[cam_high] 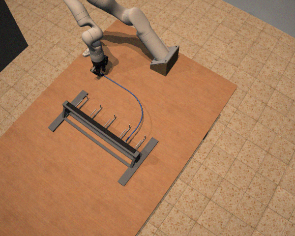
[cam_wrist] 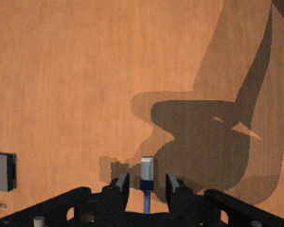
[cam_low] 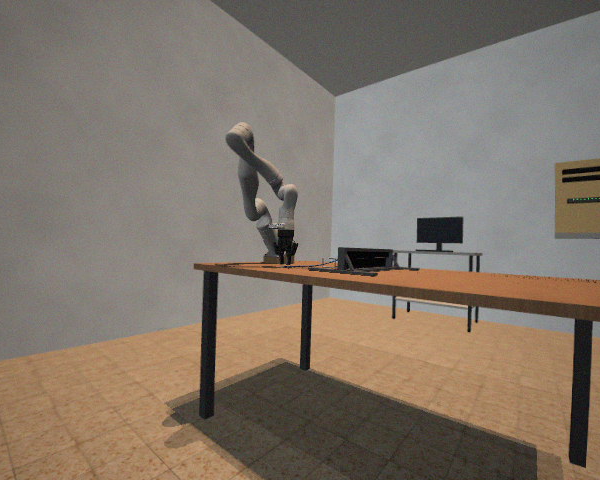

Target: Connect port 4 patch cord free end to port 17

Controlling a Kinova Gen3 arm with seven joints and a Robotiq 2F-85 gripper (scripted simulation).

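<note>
The blue patch cord (cam_high: 136, 96) (cam_wrist: 147, 203) arcs from the rack (cam_high: 102, 127) (cam_low: 344, 259) to the gripper. Its fixed end enters the rack's near-robot face, toward the right end in the top view. The free plug (cam_wrist: 147, 166) points away from the cord, with its pale body ahead of a dark blue boot. My gripper (cam_high: 101, 73) (cam_low: 287, 261) (cam_wrist: 147, 183) is partly open, low over the table. Its fingers stand on both sides of the plug's boot, with a visible gap on each side. Port numbers and the latch are not readable.
Several thin metal cable guides (cam_high: 114, 117) project from the rack on the cord's side. The rack's feet (cam_high: 85, 93) (cam_wrist: 1, 171) lie on the wooden table (cam_high: 193, 96). The robot's base (cam_high: 165, 61) stands at the back. The table's edge lies beyond the gripper.
</note>
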